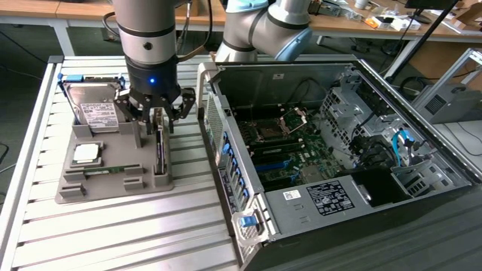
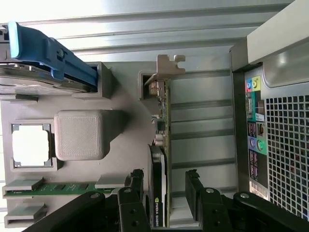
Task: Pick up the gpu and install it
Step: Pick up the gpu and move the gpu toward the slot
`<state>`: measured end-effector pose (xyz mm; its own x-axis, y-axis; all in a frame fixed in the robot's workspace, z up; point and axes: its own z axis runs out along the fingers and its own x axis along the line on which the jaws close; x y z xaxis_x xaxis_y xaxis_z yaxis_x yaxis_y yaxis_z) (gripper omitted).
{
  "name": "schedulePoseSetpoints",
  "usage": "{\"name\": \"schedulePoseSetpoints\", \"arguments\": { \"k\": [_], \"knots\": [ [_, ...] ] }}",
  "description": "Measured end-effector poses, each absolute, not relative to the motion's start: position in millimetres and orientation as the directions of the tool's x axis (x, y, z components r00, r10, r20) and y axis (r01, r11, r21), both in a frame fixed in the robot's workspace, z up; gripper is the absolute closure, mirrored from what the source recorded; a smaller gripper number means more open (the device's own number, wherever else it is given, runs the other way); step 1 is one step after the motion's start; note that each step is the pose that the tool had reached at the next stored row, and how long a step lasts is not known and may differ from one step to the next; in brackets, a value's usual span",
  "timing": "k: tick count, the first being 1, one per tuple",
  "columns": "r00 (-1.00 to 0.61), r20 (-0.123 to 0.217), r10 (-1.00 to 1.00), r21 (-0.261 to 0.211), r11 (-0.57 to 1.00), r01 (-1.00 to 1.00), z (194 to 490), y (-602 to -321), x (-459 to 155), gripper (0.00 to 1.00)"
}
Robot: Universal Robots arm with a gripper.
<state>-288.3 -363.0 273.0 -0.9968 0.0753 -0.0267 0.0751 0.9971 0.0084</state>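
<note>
Exterior view: the slatted tabletop (image 1: 113, 237) carries an open computer case (image 1: 331, 197) laid on its side, so that its motherboard faces up and a card could be pushed in from above. Beside it, to the exterior view's left, sits a grey holder (image 1: 113, 183) with a slot for each part. It props up the hard drive (image 1: 98, 113) and stands the gpu (image 1: 160, 152) upright on its long edge, which leaves both flat faces free for gripping. The arm (image 1: 150, 45) points straight down over that slot. In the wrist view, the jaws stand part open and hold nothing. The gpu (image 2: 158, 159) lies between them, one finger on each side, with its metal bracket (image 2: 166, 67) at the far end.
</note>
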Motion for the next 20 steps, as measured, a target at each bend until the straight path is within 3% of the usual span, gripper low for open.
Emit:
{"name": "schedulePoseSetpoints", "arguments": {
  "k": [20],
  "knots": [
    [-0.997, -0.027, 0.075, 0.008, 0.997, 0.075, 254.8, -355.5, -288.1, 0.52]
  ]
}}
